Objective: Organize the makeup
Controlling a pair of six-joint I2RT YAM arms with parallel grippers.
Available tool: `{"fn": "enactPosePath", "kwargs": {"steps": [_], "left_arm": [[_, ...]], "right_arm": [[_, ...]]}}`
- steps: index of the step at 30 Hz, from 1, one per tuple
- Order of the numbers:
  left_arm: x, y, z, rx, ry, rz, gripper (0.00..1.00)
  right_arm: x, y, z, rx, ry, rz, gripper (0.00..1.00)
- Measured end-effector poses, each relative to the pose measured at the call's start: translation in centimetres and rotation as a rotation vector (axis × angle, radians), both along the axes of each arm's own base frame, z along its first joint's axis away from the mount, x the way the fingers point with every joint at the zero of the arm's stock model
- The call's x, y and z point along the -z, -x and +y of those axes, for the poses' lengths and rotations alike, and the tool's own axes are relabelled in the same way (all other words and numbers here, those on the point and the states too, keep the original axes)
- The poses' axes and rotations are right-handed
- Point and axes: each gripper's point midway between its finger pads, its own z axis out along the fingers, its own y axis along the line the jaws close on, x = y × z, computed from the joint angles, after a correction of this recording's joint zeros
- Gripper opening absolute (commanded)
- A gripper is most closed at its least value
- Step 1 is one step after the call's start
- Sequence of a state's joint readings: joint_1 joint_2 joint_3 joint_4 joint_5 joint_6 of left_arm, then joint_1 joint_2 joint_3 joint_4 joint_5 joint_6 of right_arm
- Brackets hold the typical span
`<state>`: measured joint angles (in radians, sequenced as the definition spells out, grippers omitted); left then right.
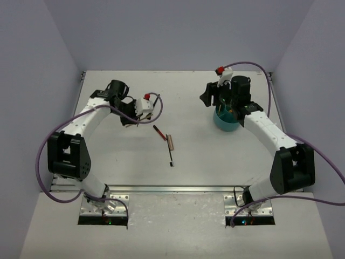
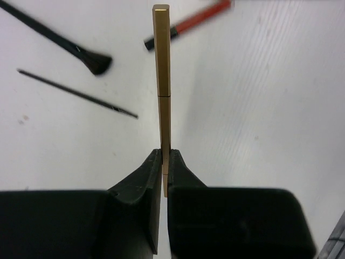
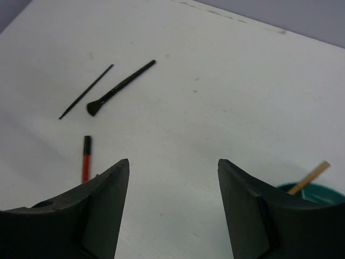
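Note:
My left gripper (image 2: pixel 164 154) is shut on a flat golden-brown wooden stick (image 2: pixel 161 81), which points straight out from the jaws. In the top view the left gripper (image 1: pixel 146 106) is at the left middle of the table. Beyond it lie a black brush (image 2: pixel 64 46), a thin black stick (image 2: pixel 75 93) and a red-black pencil (image 2: pixel 188 24). From above, the pencil (image 1: pixel 159 133), a beige tube (image 1: pixel 170 141) and the brush (image 1: pixel 171 156) lie mid-table. My right gripper (image 3: pixel 173 162) is open and holds nothing. It hangs beside the teal container (image 1: pixel 226 121).
The teal container (image 3: pixel 318 190) holds a wooden stick (image 3: pixel 308 177) leaning on its rim. The right wrist view also has the brush (image 3: pixel 121 86), thin black stick (image 3: pixel 86 91) and pencil (image 3: pixel 85 159). Walls enclose the table on three sides. Purple cables loop off both arms.

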<state>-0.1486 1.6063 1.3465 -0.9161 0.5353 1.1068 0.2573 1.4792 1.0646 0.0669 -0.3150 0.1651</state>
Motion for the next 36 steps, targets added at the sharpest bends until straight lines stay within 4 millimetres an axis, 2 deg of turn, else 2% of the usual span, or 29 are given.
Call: {"fn": "enactPosePath", "kwargs": {"steps": [3,5,8,11,14,17,20,22,23,26,29,30,31,32,33,36], "left_arm": [[-4.7,-1.9,-3.3,-0.055,0.211,0.005,0.0],[-6.8,-2.0,-5.1,-0.078,0.336,0.045,0.0],[-8.5,-1.4,-6.9,-0.115,0.473,0.141,0.0],[-10.0,-1.1,-8.3,-0.133,0.573,0.208,0.0],[-11.1,-1.0,-9.2,-0.133,0.633,0.245,0.0],[-11.7,-0.9,-9.5,-0.133,0.663,0.268,0.0],[-11.8,-0.7,-9.7,-0.132,0.675,0.282,0.0],[-11.6,-0.7,-9.8,-0.133,0.676,0.288,0.0],[-11.4,-0.7,-9.8,-0.137,0.674,0.289,0.0],[-10.9,-1.0,-9.5,-0.154,0.663,0.279,0.02],[-10.9,-1.3,-9.4,-0.163,0.654,0.259,0.14],[-10.9,-1.5,-9.4,-0.166,0.649,0.25,0.29],[-10.8,-1.5,-9.4,-0.169,0.644,0.245,0.6],[-10.7,-1.5,-9.5,-0.172,0.639,0.247,0.87],[-10.6,-1.4,-9.6,-0.173,0.635,0.251,0.98],[-10.3,-1.2,-9.7,-0.192,0.623,0.269,1.0]], "right_arm": [[-1.5,2.0,4.4,-0.173,-0.053,-0.016,0.81],[-2.6,3.6,7.5,-0.284,-0.124,-0.018,0.82],[-4.1,5.1,11.3,-0.396,-0.223,-0.01,0.82],[-5.2,5.2,14.2,-0.448,-0.29,-0.011,0.81],[-5.9,4.9,16.2,-0.462,-0.362,0.002,0.77],[-6.1,4.1,17.2,-0.446,-0.417,0.022,0.72],[-6.2,3.3,17.9,-0.428,-0.464,0.04,0.39],[-5.9,3.1,18.3,-0.423,-0.485,0.059,0.12],[-5.8,3.0,18.5,-0.42,-0.497,0.07,0.03],[-6.0,3.2,19.0,-0.411,-0.525,0.088,0.0],[-6.0,2.8,19.0,-0.381,-0.53,0.084,0.0],[-6.0,2.6,18.9,-0.369,-0.528,0.08,0.0],[-6.0,2.4,18.8,-0.357,-0.526,0.075,0.0],[-5.9,2.1,18.7,-0.343,-0.522,0.068,0.0],[-5.8,1.7,18.5,-0.322,-0.513,0.054,0.0],[-5.7,0.6,17.2,-0.256,-0.476,0.003,0.0]]}}
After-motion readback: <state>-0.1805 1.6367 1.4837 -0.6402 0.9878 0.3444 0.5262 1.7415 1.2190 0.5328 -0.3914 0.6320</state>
